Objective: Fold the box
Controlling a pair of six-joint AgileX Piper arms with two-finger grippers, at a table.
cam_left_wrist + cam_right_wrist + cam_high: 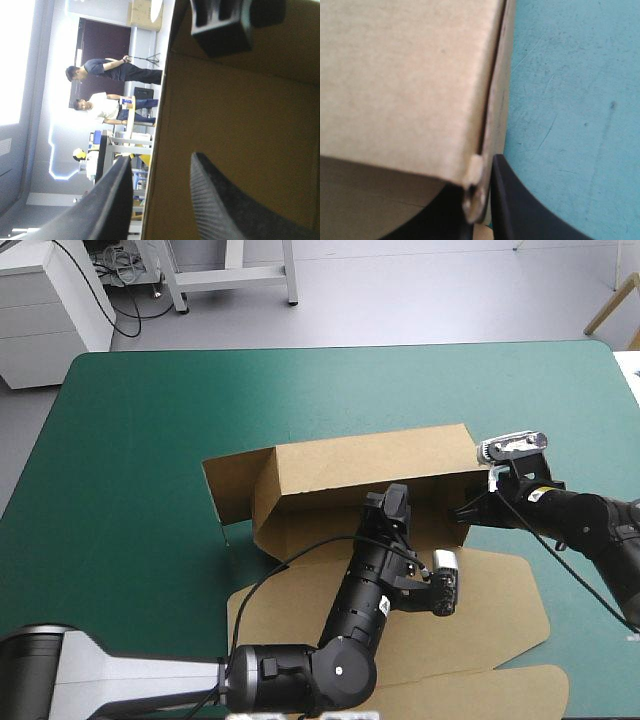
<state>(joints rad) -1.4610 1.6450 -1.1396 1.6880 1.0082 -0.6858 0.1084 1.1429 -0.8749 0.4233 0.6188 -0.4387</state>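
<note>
The box (370, 465) is sitting mid-tabletop (130, 440), roughly half built, I'd say: its far wall and one end flap are standing, while the near panels are lying flat, untucked. The right gripper (466, 512) is pinching the other end wall, jaws nearly together, which only its wrist view shows. The left gripper (397, 500) is reaching inside, jaws apart astride a board edge, a detail the high view is hiding.
</note>
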